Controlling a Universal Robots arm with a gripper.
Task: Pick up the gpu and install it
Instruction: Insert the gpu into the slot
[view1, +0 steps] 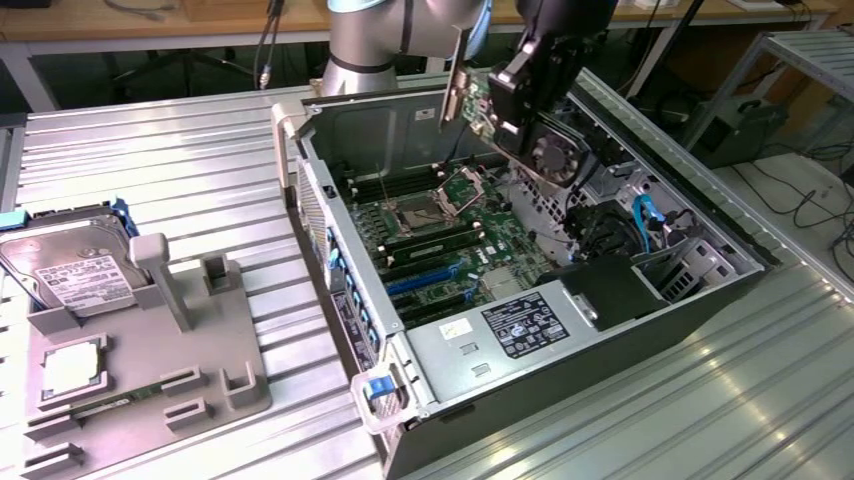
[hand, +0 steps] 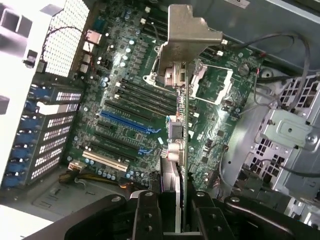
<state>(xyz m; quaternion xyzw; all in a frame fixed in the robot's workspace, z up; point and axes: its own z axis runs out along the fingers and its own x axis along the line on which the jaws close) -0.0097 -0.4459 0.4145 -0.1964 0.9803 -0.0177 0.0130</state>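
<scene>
My gripper (view1: 530, 88) is shut on the gpu (view1: 550, 150) and holds it in the air above the open computer case (view1: 641, 330). The card hangs on edge, its black cooler fan facing the exterior view's right and its silver bracket (view1: 454, 90) towards the left. In the wrist view the gpu (hand: 182, 145) shows edge-on between my black fingers (hand: 146, 216), bracket (hand: 189, 35) at its far end. Below it lies the green motherboard (hand: 125, 100) with blue and black expansion slots (hand: 127, 122) and an open CPU socket (hand: 212, 82). The card is apart from the slots.
On a grey fixture (view1: 160, 350) at the exterior view's left rest a silver hard drive (view1: 74, 265) and a small square CPU chip (view1: 74, 365). Inside the case, a metal drive cage (hand: 290, 130) and cables (view1: 647, 225) flank the motherboard (view1: 454, 245). The ribbed metal table (view1: 174, 170) surrounds everything.
</scene>
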